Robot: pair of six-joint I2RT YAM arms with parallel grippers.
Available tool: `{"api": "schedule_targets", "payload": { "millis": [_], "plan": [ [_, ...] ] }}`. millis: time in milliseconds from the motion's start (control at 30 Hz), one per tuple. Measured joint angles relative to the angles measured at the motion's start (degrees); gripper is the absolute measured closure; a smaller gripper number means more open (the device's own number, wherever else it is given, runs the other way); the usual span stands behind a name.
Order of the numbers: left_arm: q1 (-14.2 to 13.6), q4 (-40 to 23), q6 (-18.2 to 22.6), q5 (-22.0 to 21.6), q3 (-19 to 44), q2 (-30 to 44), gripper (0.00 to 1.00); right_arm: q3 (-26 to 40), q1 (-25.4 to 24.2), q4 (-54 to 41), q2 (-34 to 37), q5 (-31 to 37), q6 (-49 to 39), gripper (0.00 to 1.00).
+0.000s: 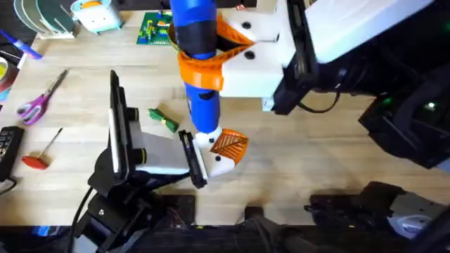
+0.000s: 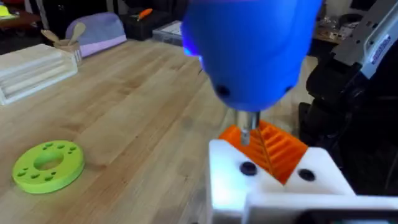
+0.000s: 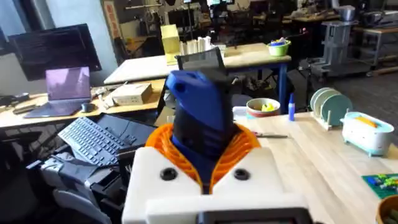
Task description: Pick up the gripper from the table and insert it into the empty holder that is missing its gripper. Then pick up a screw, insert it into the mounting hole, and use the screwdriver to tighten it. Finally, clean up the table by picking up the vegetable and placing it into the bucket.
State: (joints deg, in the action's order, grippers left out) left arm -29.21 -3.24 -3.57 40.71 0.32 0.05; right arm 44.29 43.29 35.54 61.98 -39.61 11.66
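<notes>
Cluttered workshop: desks with a laptop (image 3: 67,85) and keyboard (image 3: 93,139).

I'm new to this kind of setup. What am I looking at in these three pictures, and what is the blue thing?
These are two robot arms at a wooden table. One picture looks down from above. The other two come from small cameras on each arm's wrist. The right gripper, white with orange pads, is closed around a blue powered screwdriver. Its tip points down at a white and orange finger piece, which sits at the black holder ending the left arm. On the table lie a small green toy vegetable, purple-handled scissors, a red-handled tool and, in the left wrist view, a lime-green disc.
</notes>
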Motion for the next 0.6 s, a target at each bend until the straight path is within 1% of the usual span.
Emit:
{"api": "schedule_targets", "payload": {
  "millis": [167,600],
  "plan": [
    [-0.01,0.0,0.0,0.0,0.0,0.0,0.989,0.0,0.0,-2.91,0.02,0.02,0.25,0.974],
    [-0.02,0.0,0.0,0.0,0.0,0.01,0.989,0.0,0.0,-3.21,0.02,0.55,0.87,0.974]
  ]
}}
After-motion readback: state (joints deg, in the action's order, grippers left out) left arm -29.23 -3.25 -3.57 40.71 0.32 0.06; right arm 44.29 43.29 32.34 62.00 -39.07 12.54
